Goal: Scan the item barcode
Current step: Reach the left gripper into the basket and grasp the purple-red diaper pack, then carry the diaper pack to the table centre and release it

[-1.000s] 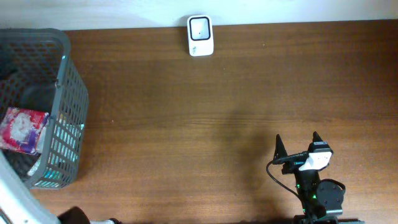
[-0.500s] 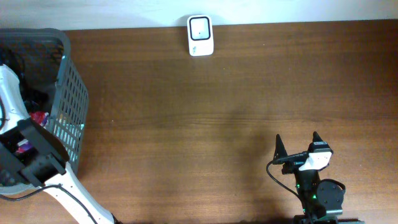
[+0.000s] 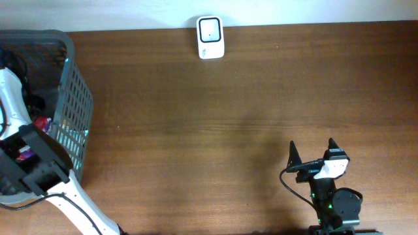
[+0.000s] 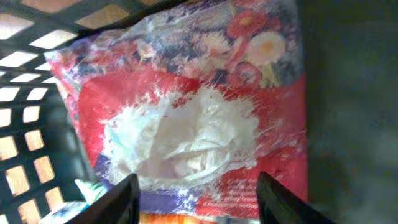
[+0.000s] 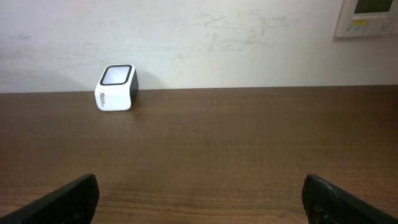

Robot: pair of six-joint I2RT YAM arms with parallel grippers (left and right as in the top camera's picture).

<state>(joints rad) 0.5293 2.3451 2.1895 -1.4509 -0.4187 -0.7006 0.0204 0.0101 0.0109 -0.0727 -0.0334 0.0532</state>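
Note:
The item is a soft plastic packet (image 4: 186, 124), red and purple with flower print and a white centre, lying inside the grey mesh basket (image 3: 72, 98). My left gripper (image 4: 196, 199) is down in the basket, its black fingertips (image 4: 121, 199) standing apart on either side of the packet's lower edge; whether they press it cannot be told. From overhead my left arm (image 3: 32, 163) covers most of the packet (image 3: 40, 122). The white barcode scanner (image 3: 210, 37) stands at the table's far edge. My right gripper (image 3: 311, 151) rests open and empty at the front right.
A second package with green and white print (image 4: 68, 193) lies under the packet in the basket. The scanner (image 5: 116, 88) sits against the white wall, and a wall panel (image 5: 367, 15) is at the upper right. Brown wooden tabletop (image 3: 209, 130) spans between basket and right arm.
One second ago the packet lay uncovered in the basket. My left arm then came in over it and is still moving, its gripper closing. The right arm has not moved.

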